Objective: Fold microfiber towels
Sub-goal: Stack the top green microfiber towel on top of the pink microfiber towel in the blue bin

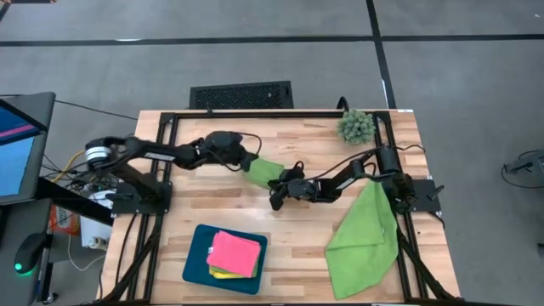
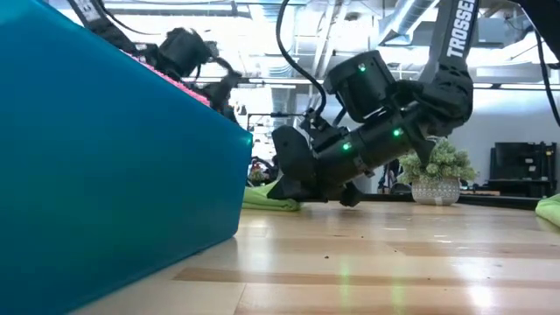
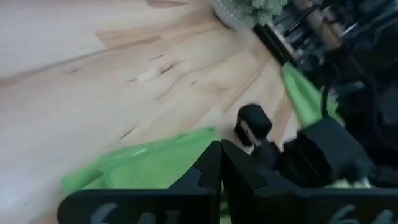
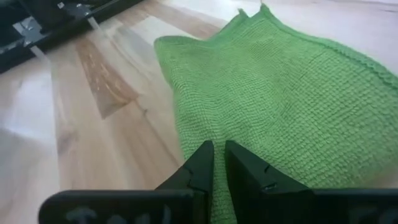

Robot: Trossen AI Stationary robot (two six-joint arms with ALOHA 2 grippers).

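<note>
Looming right against the low camera, the dark teal rectangular tray fills the near side; from above it sits at the front of the pale wooden table, holding a hot pink folded microfiber towel on a yellow one.

Largest of the cloths, a limp lime green towel lies spread and rumpled at the table's right front, near the right arm's base, not yet folded.

Mid-table, a smaller lime green towel lies between the two arms. The left gripper is shut on nothing above it. The right gripper is pinched on one edge of the towel, green weave running between the fingers.

A small spiky green plant stands at the back right corner.

Judging by this, the fold of the middle towel is in hand. The next move likely calls for the right gripper to carry its held edge over, keeping the cloth taut and corners matched before letting go.
</note>
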